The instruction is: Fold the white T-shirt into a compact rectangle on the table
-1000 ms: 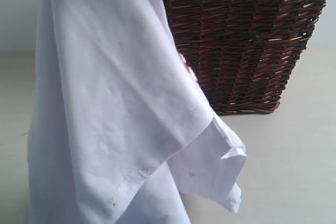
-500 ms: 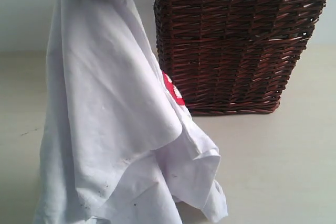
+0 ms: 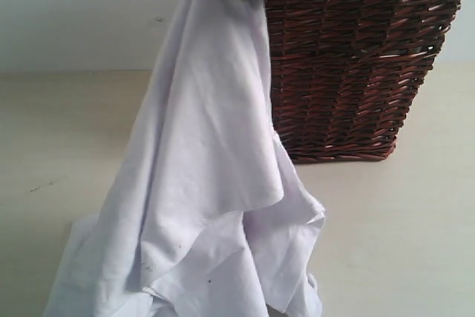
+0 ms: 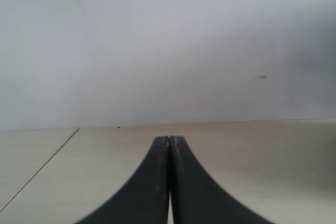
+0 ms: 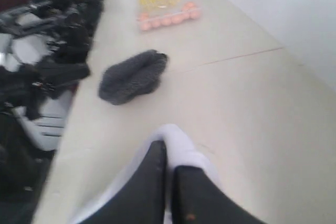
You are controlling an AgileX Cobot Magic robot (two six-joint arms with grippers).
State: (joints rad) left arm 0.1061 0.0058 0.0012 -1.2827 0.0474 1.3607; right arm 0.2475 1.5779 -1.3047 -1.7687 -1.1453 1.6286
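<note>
1. Hanging from the clenched right pincer [image 5: 169, 157], the white cotton T-shirt [image 3: 208, 183] trailed its lower folds on the pale beige surface [image 3: 401, 220].
2. The left pincer [image 4: 169, 141] was clenched, empty.
3. Judged light and limp; best gripped at shoulder seams.

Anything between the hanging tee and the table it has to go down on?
Nothing visible. The white T-shirt hangs from the shut right gripper over the table. The wicker basket stands behind it, off to the right.

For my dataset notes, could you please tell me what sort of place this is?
Probably a robotics lab bench: a white T-shirt hangs over a pale table beside a wicker basket, and dark equipment crowds one side.
</note>
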